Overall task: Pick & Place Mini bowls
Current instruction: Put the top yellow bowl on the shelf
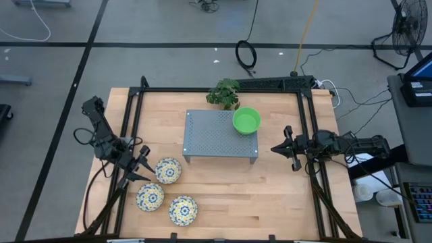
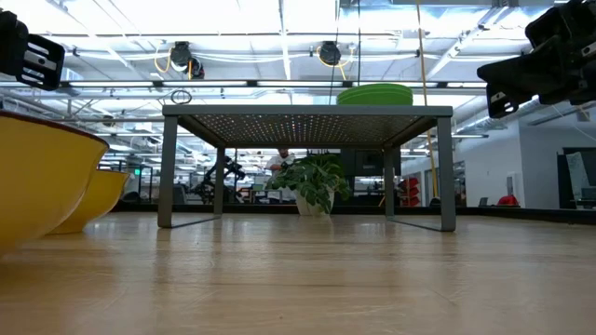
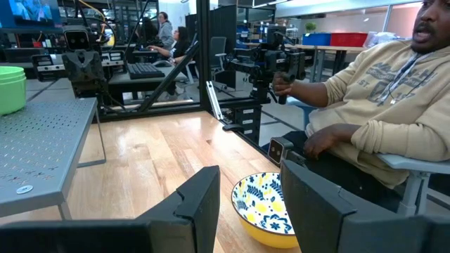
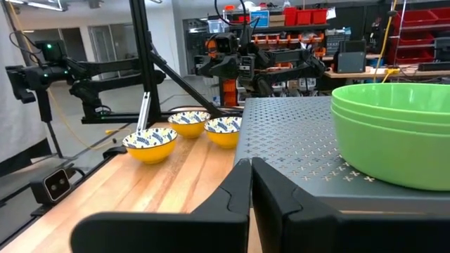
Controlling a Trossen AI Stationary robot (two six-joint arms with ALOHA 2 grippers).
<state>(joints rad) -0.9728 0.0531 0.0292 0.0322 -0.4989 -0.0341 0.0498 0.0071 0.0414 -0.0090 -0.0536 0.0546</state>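
Left gripper (image 1: 135,167) open beside patterned bowl (image 1: 168,170)

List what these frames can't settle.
- Green bowls: the high view shows one disc; the stack count is hidden from above.
- Low view: one floral bowl is cut off by the edge, another is partly hidden behind it, the third is unseen.
- Left wrist view: one floral bowl is partly hidden behind the left gripper.

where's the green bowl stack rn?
In the high view the green bowl stack sits on the right rear corner of the grey perforated stand, beside the potted plant and nearer the right end effector.
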